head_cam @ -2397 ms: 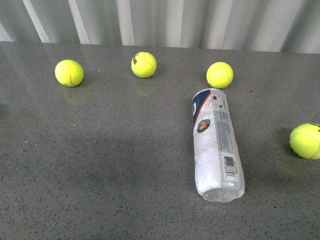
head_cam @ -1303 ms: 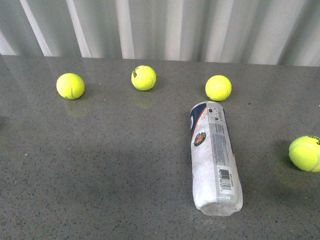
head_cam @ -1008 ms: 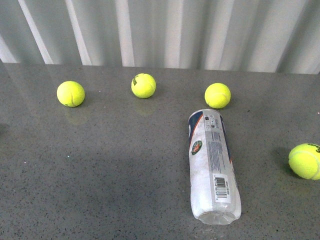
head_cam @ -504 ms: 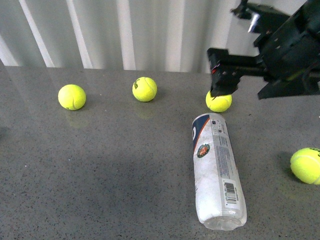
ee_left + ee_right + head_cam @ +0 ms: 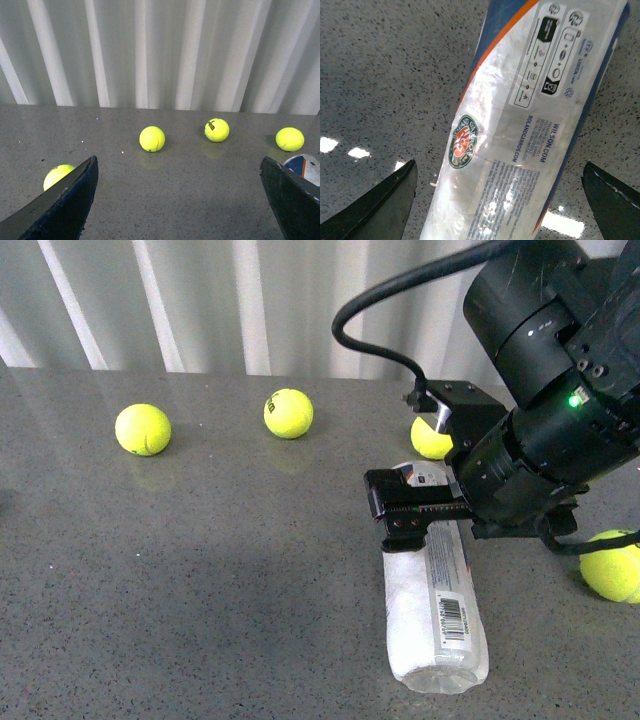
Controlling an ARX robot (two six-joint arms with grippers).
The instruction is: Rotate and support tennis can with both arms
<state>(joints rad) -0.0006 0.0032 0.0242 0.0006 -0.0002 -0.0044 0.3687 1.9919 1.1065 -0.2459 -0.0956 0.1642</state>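
The tennis can (image 5: 436, 615) lies on its side on the grey table, a clear dented tube with a white label and barcode, its far end under my right arm. My right gripper (image 5: 400, 518) hangs open just above the can's far half. In the right wrist view the can (image 5: 530, 120) fills the space between the wide-open fingers (image 5: 380, 207), with its round emblem and blue edge showing. My left gripper (image 5: 182, 200) is open and empty over bare table. The can's end (image 5: 306, 167) peeks in at that view's edge. The left arm is out of the front view.
Yellow tennis balls lie along the back of the table: one (image 5: 142, 429), another (image 5: 288, 412), a third (image 5: 432, 438) partly behind my right arm. A further ball (image 5: 612, 565) sits right of the can. A corrugated metal wall (image 5: 250, 300) stands behind the table.
My right arm has come down from high at the back to just over the can's far half. The can and the balls lie where they were.
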